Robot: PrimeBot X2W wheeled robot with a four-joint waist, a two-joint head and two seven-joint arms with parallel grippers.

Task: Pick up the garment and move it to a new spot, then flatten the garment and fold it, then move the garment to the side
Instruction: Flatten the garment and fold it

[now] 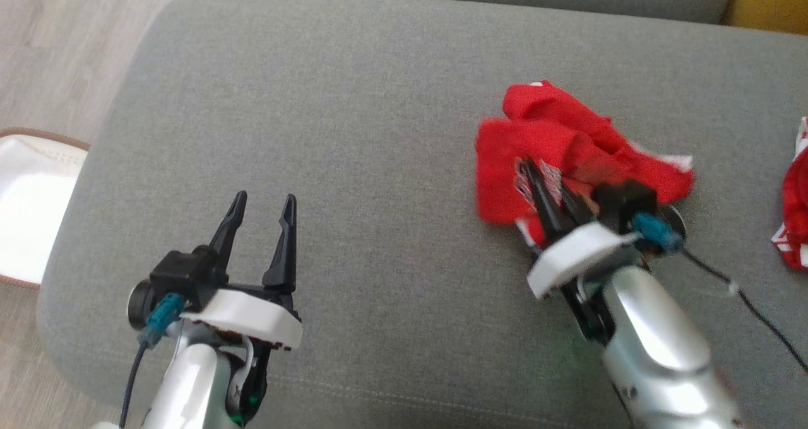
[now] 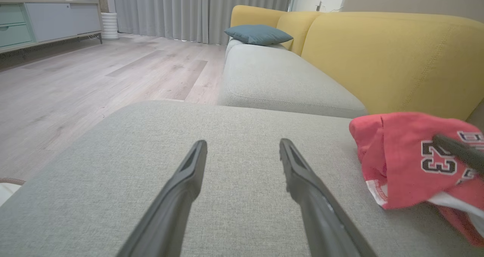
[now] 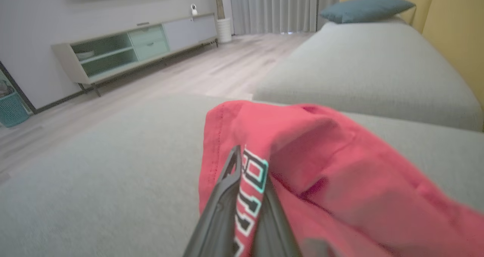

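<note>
The garment is a crumpled red jersey with white trim and dark lettering, bunched on the right half of the grey sofa cushion. My right gripper reaches into its near edge, shut on a fold of the red cloth. In the right wrist view the fingers pinch the garment beside the printed letters. My left gripper hovers over bare cushion at the lower left, open and holding nothing. The left wrist view has the garment at the right, with one dark right finger across it.
Another red and white cloth lies at the cushion's right edge. A white mat rests on the wooden floor to the left. A second grey seat, a yellow backrest and a blue pillow stand beyond.
</note>
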